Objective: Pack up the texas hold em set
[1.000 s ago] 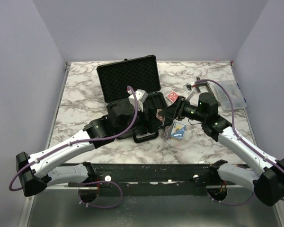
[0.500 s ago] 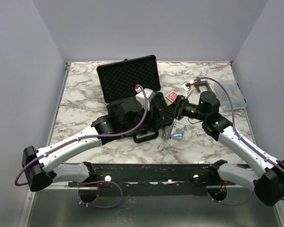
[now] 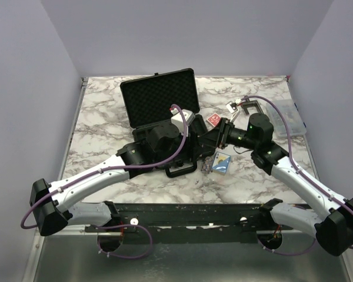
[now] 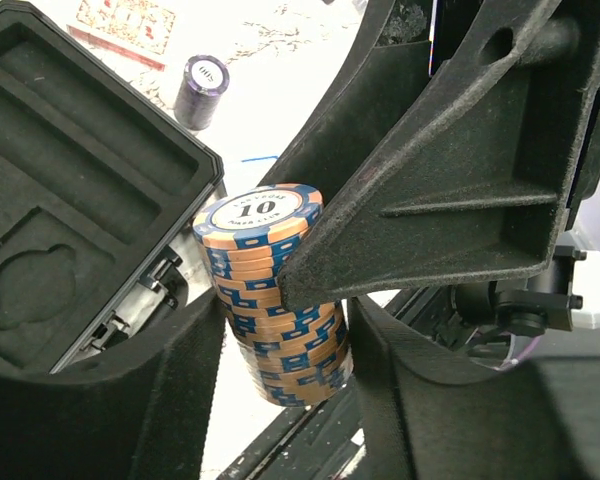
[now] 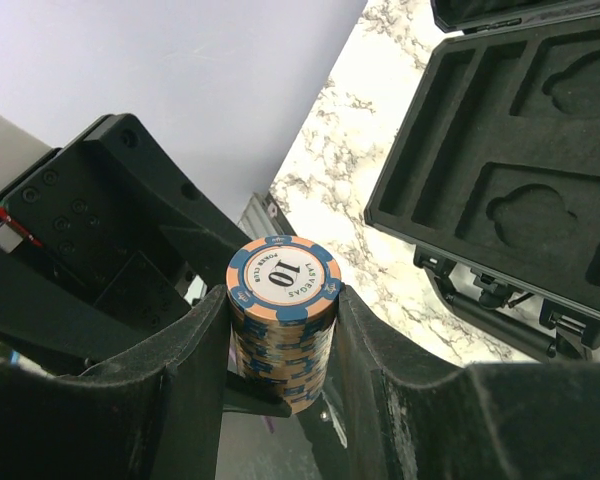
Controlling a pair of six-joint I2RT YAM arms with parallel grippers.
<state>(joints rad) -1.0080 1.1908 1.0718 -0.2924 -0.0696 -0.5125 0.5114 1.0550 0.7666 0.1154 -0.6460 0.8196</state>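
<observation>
Top external: black case [image 3: 159, 97] open on marble table [image 3: 100, 117], foam lid tilted back, tray half mostly hidden under both arms. Meeting nose to nose just off the tray's right edge: left gripper [image 3: 190, 130] and right gripper [image 3: 209, 140].

Right wrist: right gripper clamped on chip stack [image 5: 283, 320], orange and blue, "10" on the top chip, one finger pressed on each side. Held in the air beside the case, over table; slotted tray and handle off to the right in that view.

Left wrist: same stack sitting between left fingers [image 4: 180, 400] low down, with a right-arm finger [image 4: 430, 200] pressed against its upper part. Jaws narrow, close on both sides. Cannot tell whether actually gripping or just flanking.

Elsewhere:
- red deck [image 3: 213, 120] flat on table, right of the case, behind the grippers
- dark chip stack [image 4: 200, 88] upright near the red deck
- blue deck [image 3: 222, 162] on the near side of the grippers, small chip stacks [image 3: 206, 166] just beside its left edge
- clear compartment box [image 3: 288, 114] at far right of table, dark metal tool [image 3: 247, 107] just left of it
</observation>
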